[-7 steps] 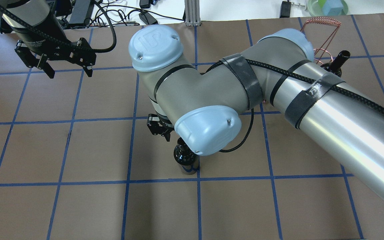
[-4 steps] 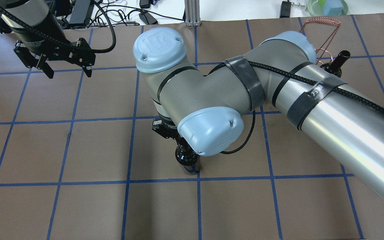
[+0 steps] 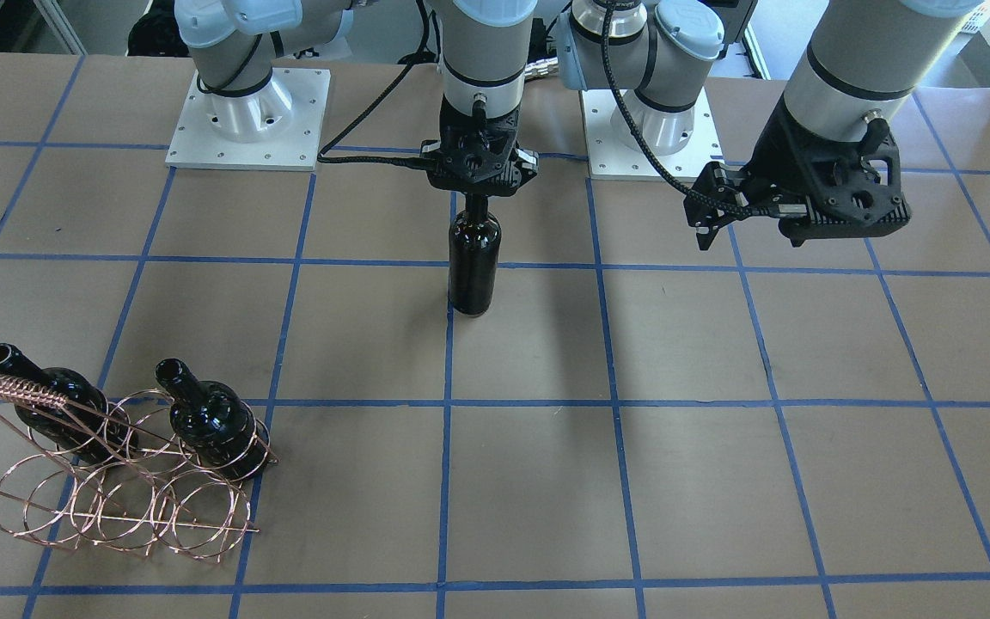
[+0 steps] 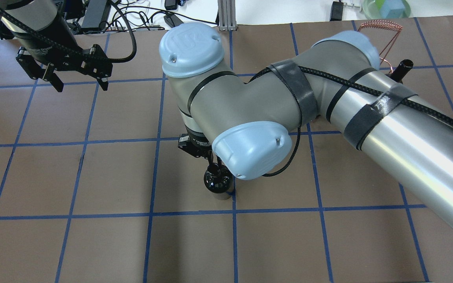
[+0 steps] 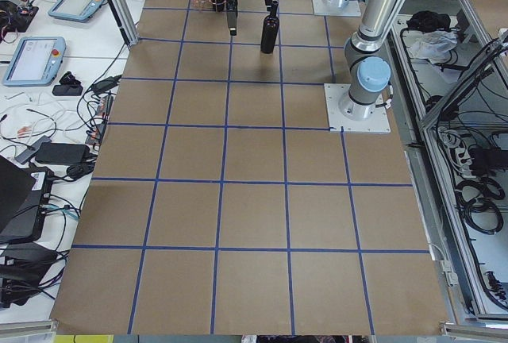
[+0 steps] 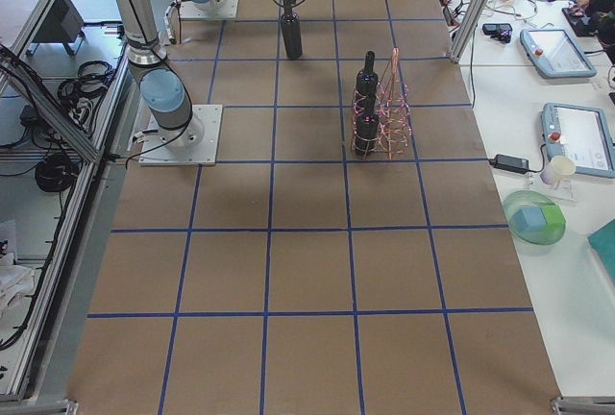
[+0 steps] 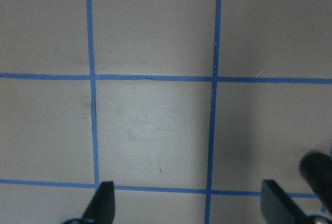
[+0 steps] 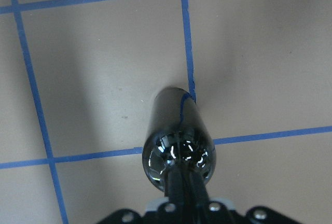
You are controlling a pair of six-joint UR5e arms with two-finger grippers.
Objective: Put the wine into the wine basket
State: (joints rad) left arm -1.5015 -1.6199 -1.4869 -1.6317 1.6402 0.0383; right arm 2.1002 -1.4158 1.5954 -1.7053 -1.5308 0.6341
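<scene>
One second has set my right gripper point(image 3: 479, 196) closing on the bottle's point(image 3: 473, 262) neck, so I judge lifting comes next. Glossy, black and unlabelled, it stands upright mid-table, well apart from the wire basket point(image 3: 121, 516) holding two other bottles point(image 3: 211, 425). My left gripper point(image 4: 80, 87) hangs spread, empty.

The wide table point(image 3: 718, 499) is covered with a matt brown sheet, which lines of blue tape point(image 3: 614, 403) divide into large squares. The light is even, and the shadows on the sheet are soft. Along one long side stands a white bench point(image 6: 572, 285). On it lie grey control tablets point(image 6: 551, 52), a green round bowl point(image 6: 524, 232) with a blue block point(image 6: 540, 214) inside, a small white cup point(image 6: 557, 167) and black cables point(image 5: 101, 87). Silver aluminium posts point(image 5: 115, 1) rise at the table's edge. Behind the opposite side lie more cable loops point(image 5: 476, 192).
</scene>
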